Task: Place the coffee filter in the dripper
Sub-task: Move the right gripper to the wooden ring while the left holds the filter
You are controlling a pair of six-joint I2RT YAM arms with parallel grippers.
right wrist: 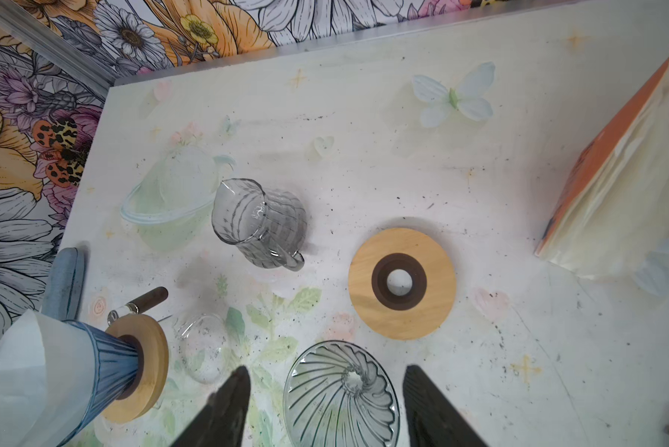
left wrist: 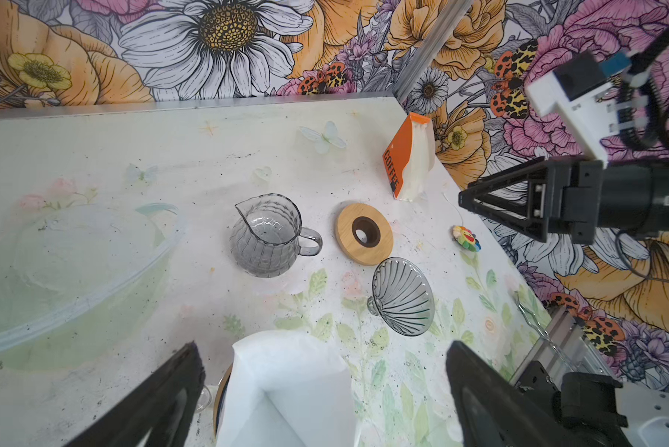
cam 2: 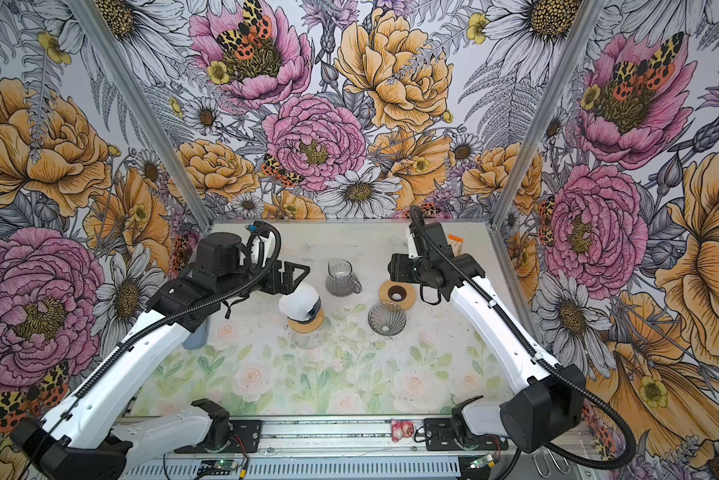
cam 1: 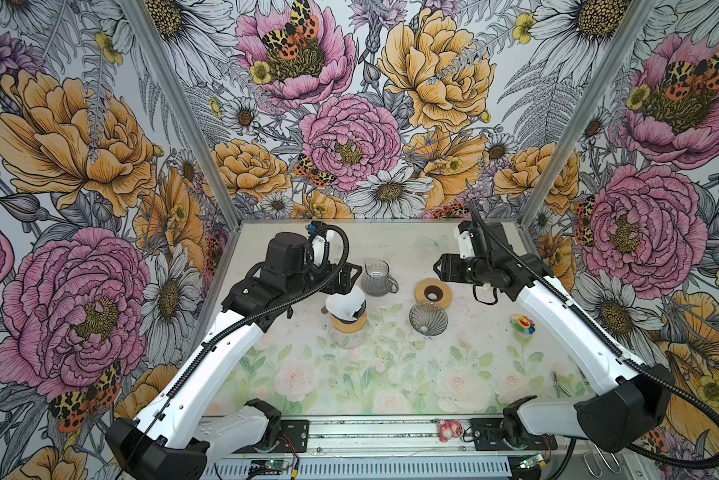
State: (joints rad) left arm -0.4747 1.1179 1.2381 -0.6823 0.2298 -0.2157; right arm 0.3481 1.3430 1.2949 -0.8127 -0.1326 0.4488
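Where it sits, paper filter [right wrist: 35, 371] seemingly lines ribbed blue dripper [right wrist: 108, 358].

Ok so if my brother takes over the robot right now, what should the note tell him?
Left claw: open, one finger on each side of the white paper cone filter, not touching it.
Right claw: open and empty, over the grey ribbed glass dripper resting on the table.
The filter sits in the blue ribbed dripper on its round wooden ring, sticking up past the rim.
Done: filter is in the dripper.
Left: probably just back the left claw away without bumping the filter.
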